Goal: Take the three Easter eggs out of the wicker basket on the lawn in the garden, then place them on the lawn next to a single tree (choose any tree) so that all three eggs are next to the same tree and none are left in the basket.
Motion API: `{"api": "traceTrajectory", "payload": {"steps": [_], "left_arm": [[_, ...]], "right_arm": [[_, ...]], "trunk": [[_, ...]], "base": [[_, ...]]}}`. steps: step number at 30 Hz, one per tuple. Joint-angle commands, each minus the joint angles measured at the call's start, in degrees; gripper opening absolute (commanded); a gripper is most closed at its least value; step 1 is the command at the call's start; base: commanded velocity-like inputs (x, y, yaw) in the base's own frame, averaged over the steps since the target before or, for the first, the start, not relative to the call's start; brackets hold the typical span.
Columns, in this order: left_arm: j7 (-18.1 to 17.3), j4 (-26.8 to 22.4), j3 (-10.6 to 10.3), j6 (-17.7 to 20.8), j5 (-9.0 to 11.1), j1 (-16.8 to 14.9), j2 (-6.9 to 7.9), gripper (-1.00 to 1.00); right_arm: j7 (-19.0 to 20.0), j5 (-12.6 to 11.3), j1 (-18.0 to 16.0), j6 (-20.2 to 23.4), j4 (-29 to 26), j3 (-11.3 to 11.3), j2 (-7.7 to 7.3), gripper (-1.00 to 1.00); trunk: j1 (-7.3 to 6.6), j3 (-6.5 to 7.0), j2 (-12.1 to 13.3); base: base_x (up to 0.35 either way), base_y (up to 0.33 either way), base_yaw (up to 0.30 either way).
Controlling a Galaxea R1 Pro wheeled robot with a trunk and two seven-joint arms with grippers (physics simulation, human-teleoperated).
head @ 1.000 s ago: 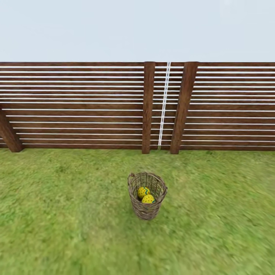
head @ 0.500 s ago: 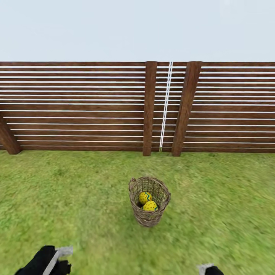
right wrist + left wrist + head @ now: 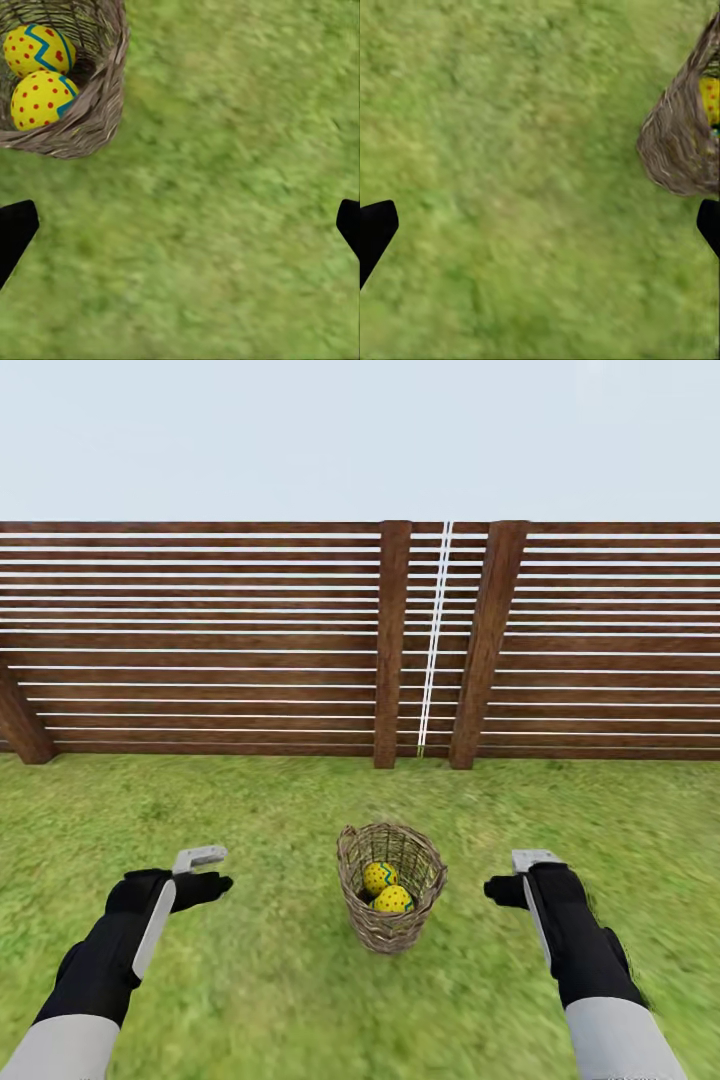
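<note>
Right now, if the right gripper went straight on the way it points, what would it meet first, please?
Probably bare lawn: the right gripper, jaws wide apart, looks down at grass, with the wicker basket off to one side of its line.

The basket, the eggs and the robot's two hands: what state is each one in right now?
Wicker basket: upright on the lawn, between the two hands, untouched.
Easter eggs: two visible inside the basket; a third cannot be made out.
Left hand: open, empty, over the grass beside the basket.
Right hand: open, empty, over the grass on the basket's other side.
</note>
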Motion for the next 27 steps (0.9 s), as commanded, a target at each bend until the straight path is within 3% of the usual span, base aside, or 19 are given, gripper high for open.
{"api": "traceTrajectory", "payload": {"steps": [1, 4, 8, 15, 27], "left_arm": [[-1.10, -0.37, 0.00, 0.24, 0.51, -0.04, -0.01, 1.00], [-5.27, -1.82, -0.10, 0.22, 0.65, -0.05, 0.12, 1.00], [-8.00, -2.51, 0.03, 0.33, 0.61, -0.06, 0.52, 1.00], [-8.30, -1.92, -0.01, 0.66, 0.46, -0.06, 0.61, 1.00], [-8.20, -0.75, -0.02, 0.98, 0.31, -0.06, 0.61, 1.00]], "right_arm": [[0.53, 0.75, -0.15, 0.13, -0.09, -0.18, 0.67, 1.00], [0.51, 0.76, -0.28, 0.13, -0.28, -0.20, 1.53, 1.00], [0.53, 0.69, -0.32, 0.15, -0.10, -0.27, 1.86, 1.00], [0.61, 0.40, -0.33, 0.15, 0.38, -0.35, 2.01, 1.00], [0.62, 0.39, -0.33, 0.12, 0.57, -0.38, 2.23, 1.00]], "trunk": [[0.00, -0.03, -0.03], [0.00, 0.13, -0.03], [0.00, 0.39, -0.03], [0.00, 0.89, -0.03], [0.00, 1.75, -0.03]], "base": [[0.000, 0.000, -0.040], [0.000, 0.000, -0.137], [0.010, 0.000, -0.195], [0.237, 0.073, -0.214], [0.294, 0.195, -0.215]]}}
